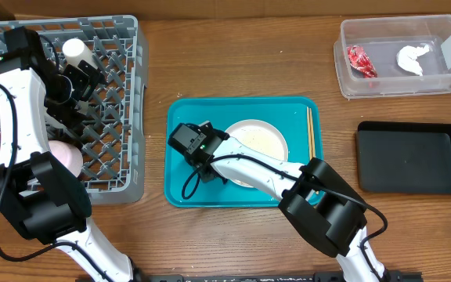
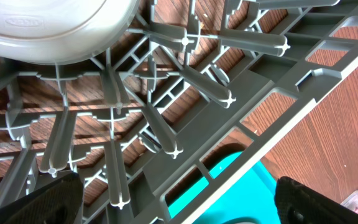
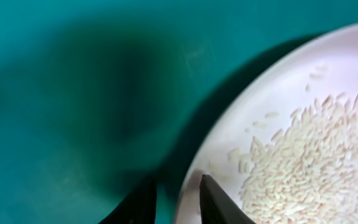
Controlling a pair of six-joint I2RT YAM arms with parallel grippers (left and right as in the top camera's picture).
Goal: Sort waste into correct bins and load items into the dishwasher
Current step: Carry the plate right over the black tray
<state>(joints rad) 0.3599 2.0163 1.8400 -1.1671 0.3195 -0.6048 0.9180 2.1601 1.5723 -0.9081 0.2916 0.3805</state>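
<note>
The large white plate [image 1: 261, 141] lies on the teal serving tray [image 1: 186, 188] with loose rice [image 3: 316, 162] on it. My right gripper [image 3: 178, 202] straddles the plate's left rim: one finger rests on the inner surface, the other is outside, and the jaws are drawn narrow on the rim. Beside the plate lie the chopsticks [image 1: 310, 133]. My left gripper [image 1: 84, 78] hangs wide open and holds nothing over the grey dish rack [image 1: 124, 117]. The rack holds a white cup [image 1: 77, 51] and a pinkish bowl [image 1: 65, 157]. The red wrapper [image 1: 360, 61] and the tissue [image 1: 412, 58] lie in the clear tub [image 1: 398, 86].
A shallow black tray [image 1: 413, 157] sits right of the teal tray. In the left wrist view, a pale upturned dish [image 2: 48, 25] rests on the rack's prongs [image 2: 185, 81], with the teal tray's corner [image 2: 229, 180] beyond the rack wall.
</note>
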